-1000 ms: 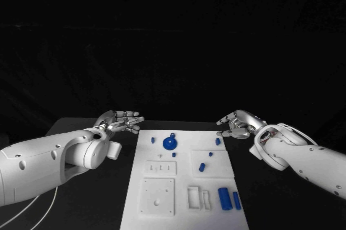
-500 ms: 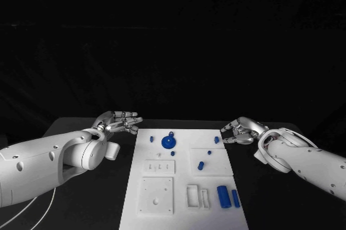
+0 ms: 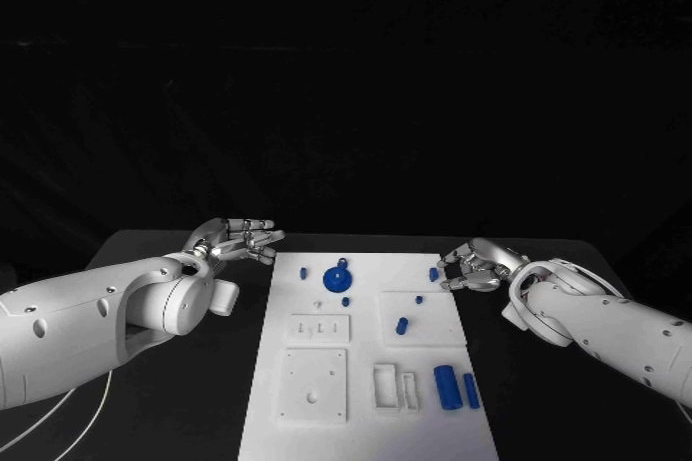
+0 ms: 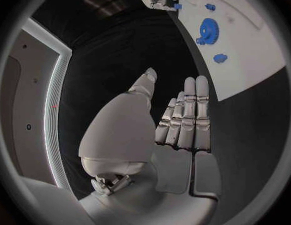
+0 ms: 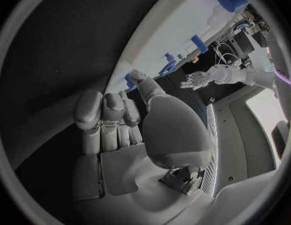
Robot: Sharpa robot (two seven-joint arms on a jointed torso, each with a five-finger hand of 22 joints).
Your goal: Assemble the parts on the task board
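Note:
The white task board (image 3: pixel 368 356) lies in the middle of the black table. On its far part stand a blue gear (image 3: pixel 338 277) and a small blue peg (image 3: pixel 433 275) near the right edge. My right hand (image 3: pixel 473 264) hovers at that edge, fingers bent, fingertips close beside the peg with nothing held. In the right wrist view the thumb (image 5: pixel 140 79) ends next to the peg (image 5: pixel 128 80). My left hand (image 3: pixel 238 241) is off the board's far left corner, fingers straight and apart, empty. In the left wrist view the gear (image 4: pixel 207 30) lies beyond its fingers (image 4: pixel 190 110).
Two blue cylinders (image 3: pixel 456 389) lie side by side at the board's near right. Other small blue pieces (image 3: pixel 402 327) sit mid-board, beside raised white blocks (image 3: pixel 315 384). Black table borders the board on both sides.
My right hand has dropped closer to the board's right edge, ending beside the blue peg. The left hand has stayed where it was. The view itself has shifted slightly.

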